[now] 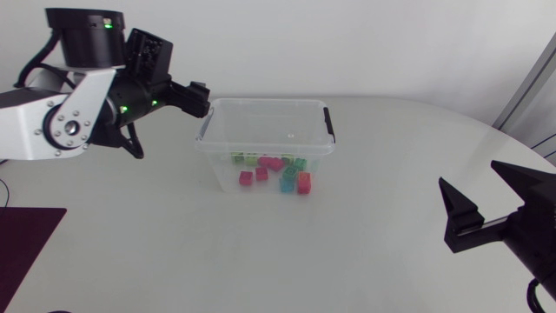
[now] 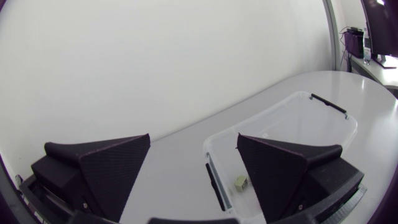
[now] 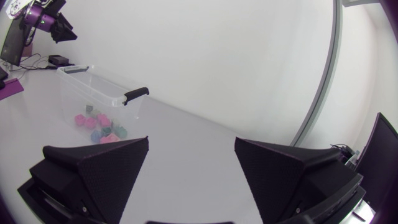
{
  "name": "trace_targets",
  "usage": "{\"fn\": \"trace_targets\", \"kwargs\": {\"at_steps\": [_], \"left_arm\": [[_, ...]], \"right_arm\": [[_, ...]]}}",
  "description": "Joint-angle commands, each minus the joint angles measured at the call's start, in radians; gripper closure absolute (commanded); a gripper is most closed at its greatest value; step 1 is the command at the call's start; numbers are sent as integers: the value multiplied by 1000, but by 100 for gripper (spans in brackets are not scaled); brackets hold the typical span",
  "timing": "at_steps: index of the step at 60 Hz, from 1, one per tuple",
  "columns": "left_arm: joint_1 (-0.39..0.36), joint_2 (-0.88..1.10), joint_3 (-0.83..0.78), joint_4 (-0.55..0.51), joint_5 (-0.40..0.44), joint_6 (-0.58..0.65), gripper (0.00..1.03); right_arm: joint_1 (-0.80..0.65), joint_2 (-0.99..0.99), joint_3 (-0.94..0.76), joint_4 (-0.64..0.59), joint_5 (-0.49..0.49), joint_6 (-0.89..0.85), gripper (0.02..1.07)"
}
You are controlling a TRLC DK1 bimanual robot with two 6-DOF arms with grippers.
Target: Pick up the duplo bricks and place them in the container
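A clear plastic container with black handle clips stands mid-table. Several duplo bricks lie inside it, among them a red one, a pink one, a green one and a blue one. My left gripper hangs open at the container's left rim with nothing in it. In the left wrist view the open gripper looks down on the container, with a pale green brick inside. My right gripper is open and empty at the front right, far from the container.
A dark maroon mat lies at the table's front left corner. The table's curved edge runs close behind my right arm. No loose bricks show on the white tabletop around the container.
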Motion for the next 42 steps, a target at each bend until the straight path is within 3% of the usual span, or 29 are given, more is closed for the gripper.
{"fn": "trace_targets", "kwargs": {"at_steps": [1,29,42], "left_arm": [[23,-74,-57,5,-7,-20,5],[85,-515,-307,-81,-9,-17,5],[131,-740,-400,-176,-7,-23,5]], "right_arm": [[-6,-29,-31,9,12,-8,7],[-21,-171,-82,-23,24,-19,7],[-29,-225,-102,-50,24,-21,7]]}}
